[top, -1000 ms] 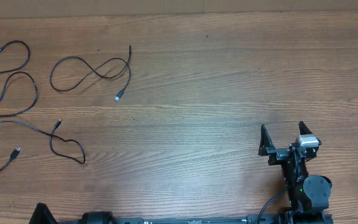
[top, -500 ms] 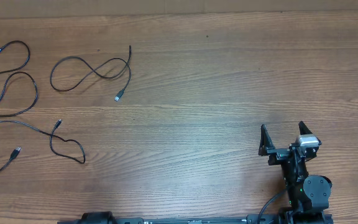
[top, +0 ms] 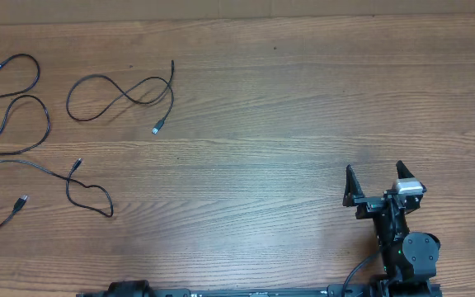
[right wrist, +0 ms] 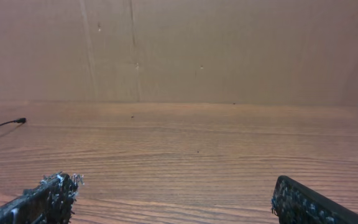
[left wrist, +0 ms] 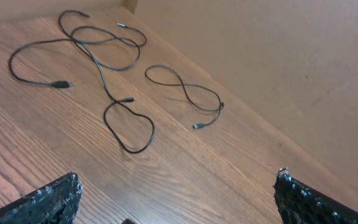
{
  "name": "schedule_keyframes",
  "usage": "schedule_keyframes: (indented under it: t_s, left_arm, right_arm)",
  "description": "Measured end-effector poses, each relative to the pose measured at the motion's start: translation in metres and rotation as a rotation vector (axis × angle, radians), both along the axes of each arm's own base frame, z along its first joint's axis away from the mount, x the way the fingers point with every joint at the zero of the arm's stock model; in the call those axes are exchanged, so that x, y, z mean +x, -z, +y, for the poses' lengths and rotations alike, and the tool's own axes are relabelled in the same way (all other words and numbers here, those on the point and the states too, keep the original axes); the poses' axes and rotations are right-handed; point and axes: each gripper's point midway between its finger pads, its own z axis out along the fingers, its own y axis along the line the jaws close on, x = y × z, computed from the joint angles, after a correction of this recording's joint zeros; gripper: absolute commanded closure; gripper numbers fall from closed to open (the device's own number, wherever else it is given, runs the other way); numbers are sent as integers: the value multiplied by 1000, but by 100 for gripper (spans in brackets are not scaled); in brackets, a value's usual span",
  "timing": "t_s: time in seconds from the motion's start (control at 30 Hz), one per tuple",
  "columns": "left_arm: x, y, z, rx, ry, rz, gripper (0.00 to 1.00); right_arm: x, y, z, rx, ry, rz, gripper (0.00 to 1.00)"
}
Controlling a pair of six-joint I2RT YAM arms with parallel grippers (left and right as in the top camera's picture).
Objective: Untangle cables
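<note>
Overhead view of a wooden table (top: 287, 124). Only a dark sliver of the left arm shows at the bottom edge, at 7 o'clock, and its gripper is cut off there. The wrist view shows the left gripper (left wrist: 176, 190) spread wide with nothing between its two fingers. The right gripper (top: 375, 175) sits at 4 o'clock, also wide apart and holding nothing.

The three black cables all lie in the 9 to 10 o'clock part of the table, well apart from the right gripper. The upper cable (top: 31, 97) and the lower cable (top: 49, 171) both run off the left edge of the picture, so parts of their loops are hidden. They pass close together, and whether they touch is hard to tell. The middle cable (top: 124, 96) lies alone in a loose figure-eight at 11 o'clock.

The table has brown wood grain. A plain tan wall (right wrist: 229, 50) stands behind it. In the right wrist view one cable end (right wrist: 17, 121) shows at 9 o'clock, the rest cut off.
</note>
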Motion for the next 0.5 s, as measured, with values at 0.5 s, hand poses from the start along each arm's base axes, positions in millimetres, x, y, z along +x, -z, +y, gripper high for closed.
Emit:
schedule_keyframes:
  t_s: [0.5]
  left_arm:
    - [64,2,-2,-4,28,-50,1]
  right_arm:
    - [0,0,0,0,0,0,0]
